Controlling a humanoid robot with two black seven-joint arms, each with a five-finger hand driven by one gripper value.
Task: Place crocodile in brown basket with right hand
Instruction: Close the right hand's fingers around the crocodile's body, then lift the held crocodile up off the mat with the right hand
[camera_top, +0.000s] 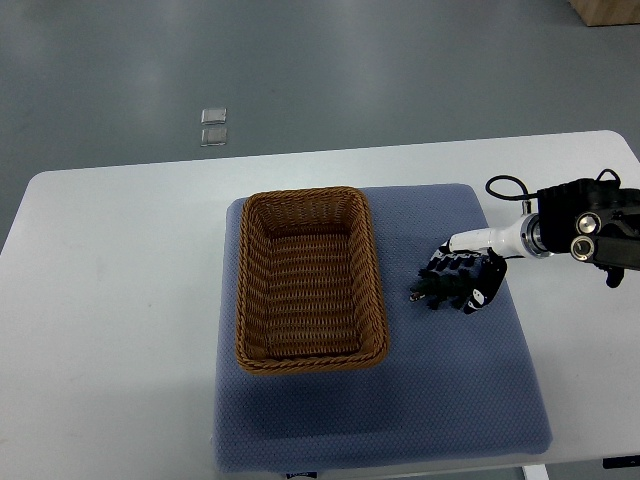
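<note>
The crocodile (424, 291) is lying on the blue mat (450, 390). It is a small dark green toy. You are seeing most of it, because the right hand (468, 278) is covering only its back end. The part you are seeing is poking out to the left, toward the brown basket (305, 197). The crocodile is lying outside the basket, near its right side but not touching it.

The right hand is black and is around the back part of the crocodile. You are not able to tell from here if the hand is clamped on the toy or just placed around it. Its arm (590, 235) is coming in from the right edge, with a white wrist and a black part behind it. A black cable (505, 184) is looping above the wrist.

The basket is sitting on the left part of the mat, with its long sides running away from you. The mat is lying on a white surface (120, 300) with round corners. Past the surface, the grey floor (350, 70) is showing, and 2 small clear squares (213, 128) are lying on it.
</note>
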